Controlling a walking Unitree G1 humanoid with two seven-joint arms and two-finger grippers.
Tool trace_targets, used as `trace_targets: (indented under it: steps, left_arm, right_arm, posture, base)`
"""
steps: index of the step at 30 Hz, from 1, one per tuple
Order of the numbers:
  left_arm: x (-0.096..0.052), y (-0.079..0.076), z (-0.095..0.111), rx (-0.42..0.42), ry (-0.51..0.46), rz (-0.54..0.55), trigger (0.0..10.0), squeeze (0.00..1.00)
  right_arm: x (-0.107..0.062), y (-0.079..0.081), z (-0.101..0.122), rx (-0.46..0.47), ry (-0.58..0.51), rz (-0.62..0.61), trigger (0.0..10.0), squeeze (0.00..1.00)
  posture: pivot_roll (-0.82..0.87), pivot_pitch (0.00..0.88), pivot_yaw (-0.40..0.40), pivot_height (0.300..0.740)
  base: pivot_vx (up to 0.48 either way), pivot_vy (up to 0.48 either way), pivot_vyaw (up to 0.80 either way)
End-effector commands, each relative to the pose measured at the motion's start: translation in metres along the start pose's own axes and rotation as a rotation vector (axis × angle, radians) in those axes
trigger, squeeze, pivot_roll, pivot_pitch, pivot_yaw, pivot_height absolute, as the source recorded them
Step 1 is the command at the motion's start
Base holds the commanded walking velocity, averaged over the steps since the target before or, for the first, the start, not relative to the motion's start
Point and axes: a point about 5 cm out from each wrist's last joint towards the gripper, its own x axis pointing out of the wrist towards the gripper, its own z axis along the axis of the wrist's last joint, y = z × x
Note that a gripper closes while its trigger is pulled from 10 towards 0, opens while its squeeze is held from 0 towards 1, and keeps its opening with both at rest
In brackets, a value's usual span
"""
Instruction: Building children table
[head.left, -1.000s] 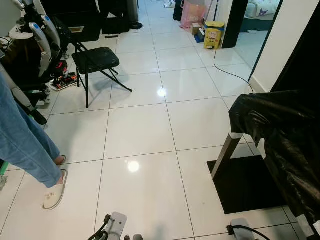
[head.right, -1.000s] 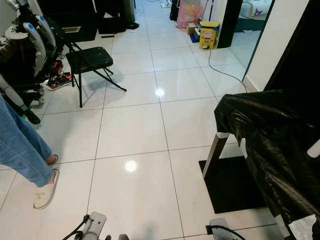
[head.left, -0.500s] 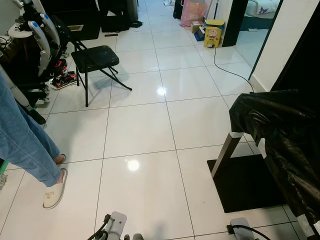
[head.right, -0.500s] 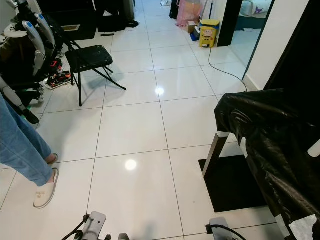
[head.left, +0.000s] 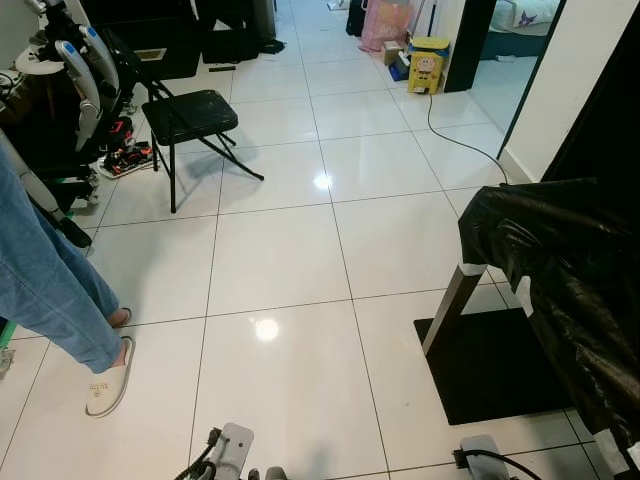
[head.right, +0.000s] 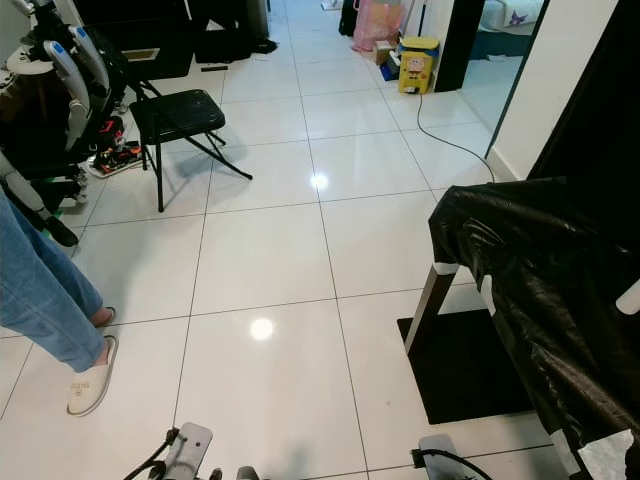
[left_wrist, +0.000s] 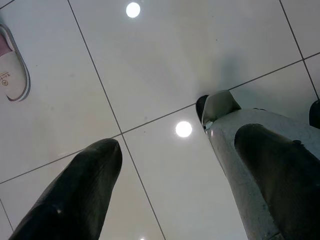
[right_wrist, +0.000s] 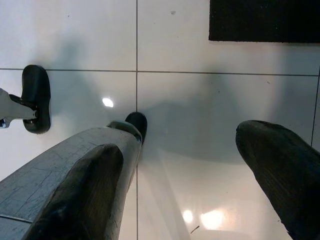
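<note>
The robot stands on a glossy white tiled floor (head.left: 290, 260) with both arms hanging low. The left gripper (left_wrist: 165, 190) points down at bare tiles, its two black fingers (left_wrist: 75, 195) spread apart and grasping nothing; a white slipper (left_wrist: 12, 65) lies on the floor beyond them. The right gripper (right_wrist: 185, 180) also hangs over the tiles with its fingers (right_wrist: 280, 170) released and empty, and the edge of a black mat (right_wrist: 265, 20) lies on the floor farther off.

On the right, near the robot, stands a table (head.left: 560, 270) draped in shiny black plastic, with one slanted leg (head.left: 450, 310) showing under the cover. The leg rests on the black mat (head.left: 490, 365). Whether this is the children's table cannot be told.

On the left, a person's leg in blue jeans (head.left: 50, 290) ends in the white slipper (head.left: 108, 380). Farther back on the left stands a black folding chair (head.left: 190, 120) beside a cluster of equipment (head.left: 60, 90). A black cable (head.left: 460, 140) runs across the far floor toward a yellow box (head.left: 428, 65).
</note>
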Motion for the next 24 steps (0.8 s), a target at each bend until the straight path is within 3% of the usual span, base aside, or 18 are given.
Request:
trace_targets:
  steps: [1,24]
  left_arm:
    - [-0.0024,-0.0106,-0.0123,0.013,0.055,-0.073,10.0,0.00]
    - [-0.0026,-0.0113,-0.0131,0.007,0.058,-0.080,10.0,0.00]
  right_arm:
    - [-0.0018,0.0089,-0.0097,-0.011,0.039,0.021,10.0,0.00]
    - [-0.0018,0.0080,-0.0102,-0.015,0.045,0.018,10.0,0.00]
  posture:
    - [0.04,0.052,0.030,0.740]
    - [0.04,0.058,0.029,0.740]
  base:
    - [0.000,0.000,0.00]
    - [0.000,0.000,0.00]
